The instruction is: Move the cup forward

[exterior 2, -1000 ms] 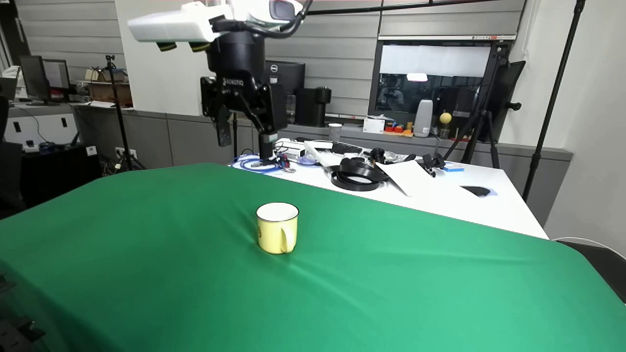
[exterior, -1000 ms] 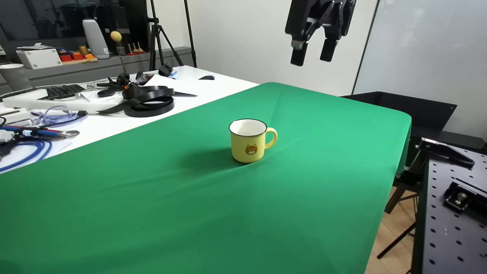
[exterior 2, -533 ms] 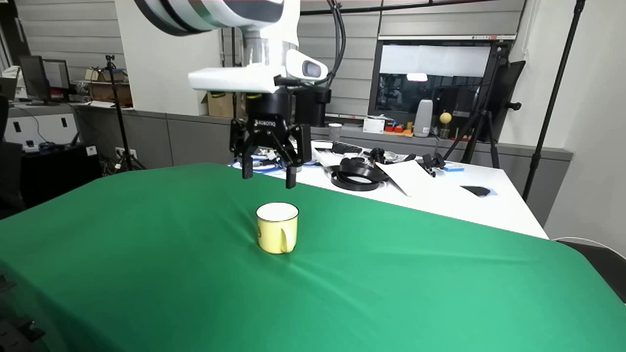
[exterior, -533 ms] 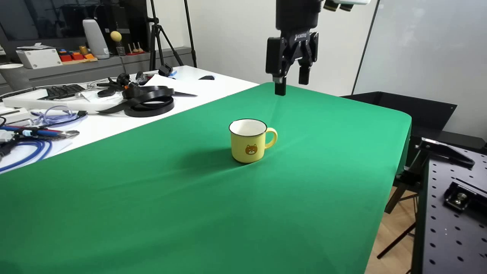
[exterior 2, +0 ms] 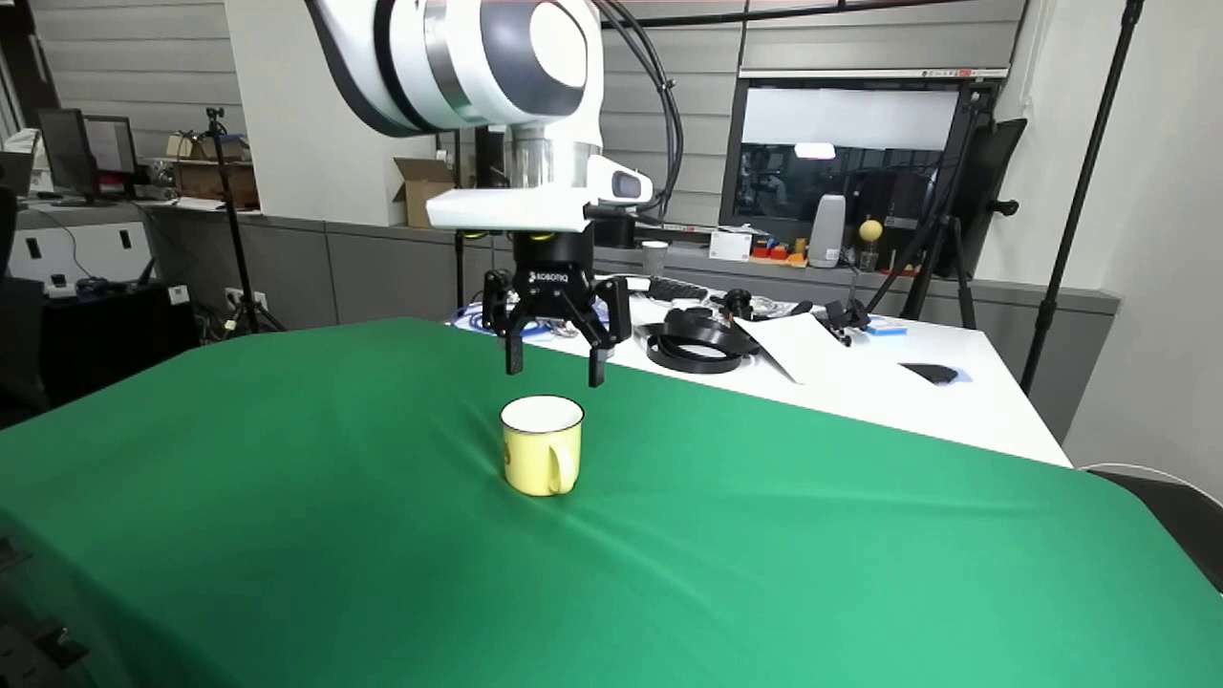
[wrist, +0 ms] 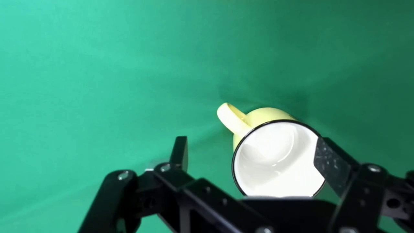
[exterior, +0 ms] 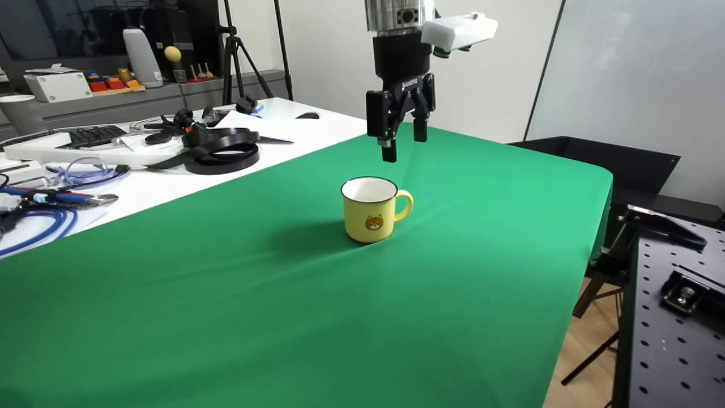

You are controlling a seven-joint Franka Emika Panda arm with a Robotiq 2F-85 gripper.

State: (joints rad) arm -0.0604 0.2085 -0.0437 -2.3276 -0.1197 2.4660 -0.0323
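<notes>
Cup stands ungrasped; the step seems approach: gripper has fingers apart, and next should centre and descend

A green cloth with shallow creases drapes the counter; just beside it, a white desk carries a coil of black strap, a keyboard and blue tubing; a grey ledge behind the desk holds a white box, red and orange blocks, a tall pale device and, raised above its surface, a yellow ball; a black tripod stands near the ledge; in an exterior view, a cardboard box sits with a flap raised, two monitors stand well apart from it, and a slimmer tripod stands between them.
</notes>
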